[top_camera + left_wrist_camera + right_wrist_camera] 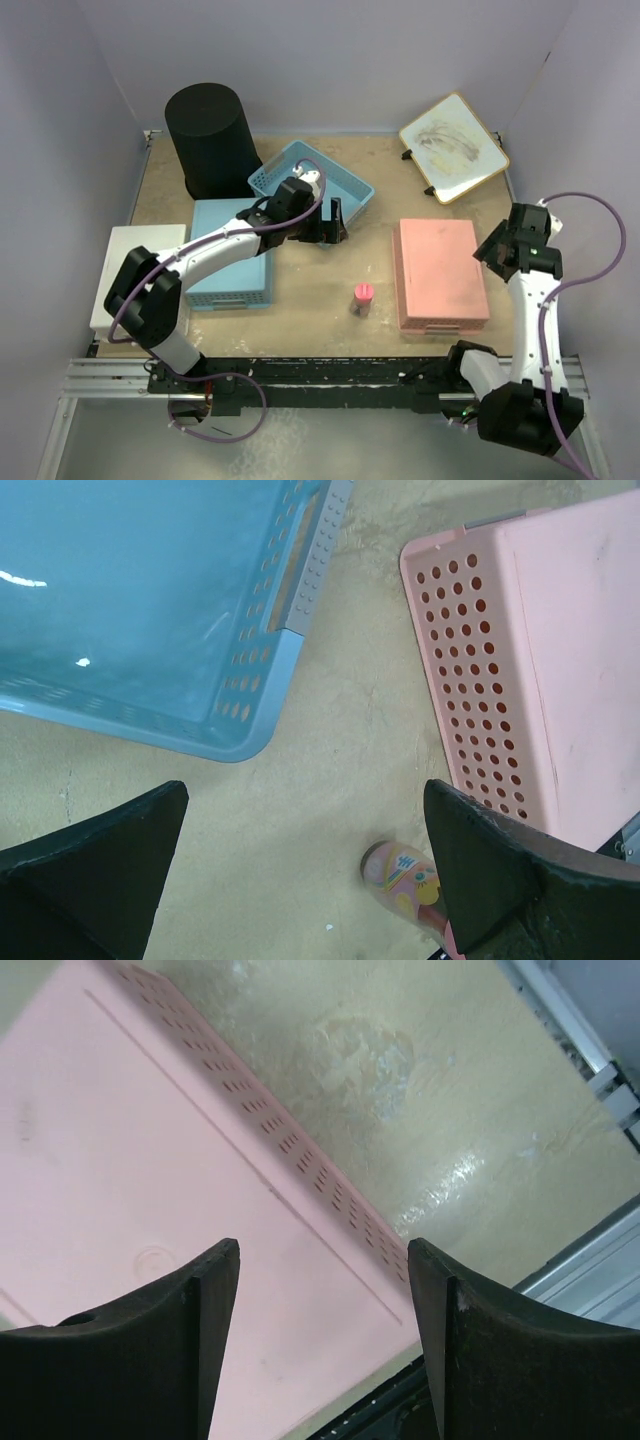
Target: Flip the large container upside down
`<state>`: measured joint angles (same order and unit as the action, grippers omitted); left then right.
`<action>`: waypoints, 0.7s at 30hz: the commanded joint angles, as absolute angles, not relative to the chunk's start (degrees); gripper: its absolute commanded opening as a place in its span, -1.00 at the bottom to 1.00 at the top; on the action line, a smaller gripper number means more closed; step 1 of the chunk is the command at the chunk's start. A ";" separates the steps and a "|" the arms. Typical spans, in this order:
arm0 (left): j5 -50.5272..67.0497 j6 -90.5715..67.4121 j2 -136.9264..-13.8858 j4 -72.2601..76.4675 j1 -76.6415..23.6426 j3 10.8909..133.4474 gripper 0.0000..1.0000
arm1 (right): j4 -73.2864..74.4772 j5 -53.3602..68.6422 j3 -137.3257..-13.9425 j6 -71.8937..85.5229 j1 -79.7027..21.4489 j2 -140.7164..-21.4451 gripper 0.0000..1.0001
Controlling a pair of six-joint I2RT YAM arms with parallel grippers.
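The large container (213, 140), a big black round bucket, stands at the far left of the table with a flat closed face up and its wider end down. It shows in neither wrist view. My left gripper (335, 222) is open and empty, hovering right of the bucket beside the blue basket (312, 185); in the left wrist view (305, 880) its jaws stand wide apart over bare table. My right gripper (497, 250) is open and empty above the right edge of the pink basket (440, 272), and the right wrist view (322, 1260) shows the same.
A light blue upturned basket (232, 255) and a white basket (135, 275) lie at the left. A small bottle with a pink cap (363, 298) stands mid-table, also in the left wrist view (405, 875). A whiteboard (453, 145) lies at the far right.
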<state>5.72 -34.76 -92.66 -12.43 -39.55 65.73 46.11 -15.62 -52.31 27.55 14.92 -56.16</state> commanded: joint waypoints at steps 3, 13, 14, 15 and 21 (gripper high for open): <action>4.07 -33.10 -89.48 -10.50 -39.73 67.12 0.99 | 41.18 -2.20 -59.29 22.77 14.75 -49.31 0.41; -7.44 -33.04 -80.47 -16.26 -39.66 67.71 0.99 | 27.16 12.20 -57.95 28.89 -14.70 -64.64 0.35; -8.92 -33.11 -79.44 -17.20 -39.64 67.37 0.99 | 25.91 14.96 -57.99 29.29 -15.75 -67.38 0.34; -10.32 -33.25 -78.44 -18.20 -39.64 66.91 0.99 | 25.13 16.20 -57.95 29.41 -16.53 -69.66 0.32; -20.40 -32.37 -72.06 -21.67 -39.64 63.62 0.99 | 23.98 10.57 -56.46 29.87 -17.58 -78.66 0.35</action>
